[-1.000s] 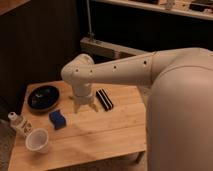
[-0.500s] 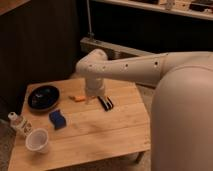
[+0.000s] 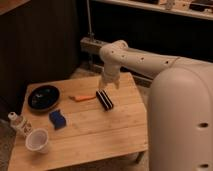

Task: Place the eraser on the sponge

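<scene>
The eraser (image 3: 105, 99), a black block with white stripes, lies on the wooden table (image 3: 100, 135) a little right of its middle. The sponge (image 3: 57, 119), a bright blue block, lies well to the eraser's left and slightly nearer the front. My gripper (image 3: 107, 83) hangs from the white arm just above the eraser's far end. Nothing shows in its grasp.
An orange stick (image 3: 82, 98) lies just left of the eraser. A black round dish (image 3: 43, 96) sits at the table's back left. A white cup (image 3: 38, 141) and a small white bottle-like object (image 3: 17, 121) stand at the front left. The robot's white body (image 3: 182, 120) fills the right.
The arm has swung right and toward the table's back edge, uncovering the orange stick and then the whole eraser. The eraser and sponge lie where they were.
</scene>
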Robot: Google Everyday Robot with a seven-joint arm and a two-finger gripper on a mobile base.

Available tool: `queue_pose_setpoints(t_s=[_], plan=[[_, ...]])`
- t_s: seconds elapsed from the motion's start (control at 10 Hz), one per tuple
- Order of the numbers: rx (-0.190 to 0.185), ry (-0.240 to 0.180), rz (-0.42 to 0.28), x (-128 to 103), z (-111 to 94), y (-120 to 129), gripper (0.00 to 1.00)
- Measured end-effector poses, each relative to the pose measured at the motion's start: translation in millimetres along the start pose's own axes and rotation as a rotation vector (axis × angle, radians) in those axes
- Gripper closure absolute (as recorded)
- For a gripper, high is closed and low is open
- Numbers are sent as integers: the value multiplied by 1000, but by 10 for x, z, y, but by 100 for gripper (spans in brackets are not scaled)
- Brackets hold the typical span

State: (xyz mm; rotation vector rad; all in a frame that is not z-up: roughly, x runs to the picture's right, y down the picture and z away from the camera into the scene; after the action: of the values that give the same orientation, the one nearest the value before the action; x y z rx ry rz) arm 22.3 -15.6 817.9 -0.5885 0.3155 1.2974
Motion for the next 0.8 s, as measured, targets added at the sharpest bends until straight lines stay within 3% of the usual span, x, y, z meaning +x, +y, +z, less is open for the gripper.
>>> queue_pose_setpoints(t_s=[0.2, 0.5, 0.6, 0.8], plan=[[-4, 4, -17, -58, 22, -171, 35], [-12, 7, -16, -25, 108, -19, 35], [-12, 7, -13, -6, 194, 43, 35], [-3, 13, -15, 57, 570, 244, 35]])
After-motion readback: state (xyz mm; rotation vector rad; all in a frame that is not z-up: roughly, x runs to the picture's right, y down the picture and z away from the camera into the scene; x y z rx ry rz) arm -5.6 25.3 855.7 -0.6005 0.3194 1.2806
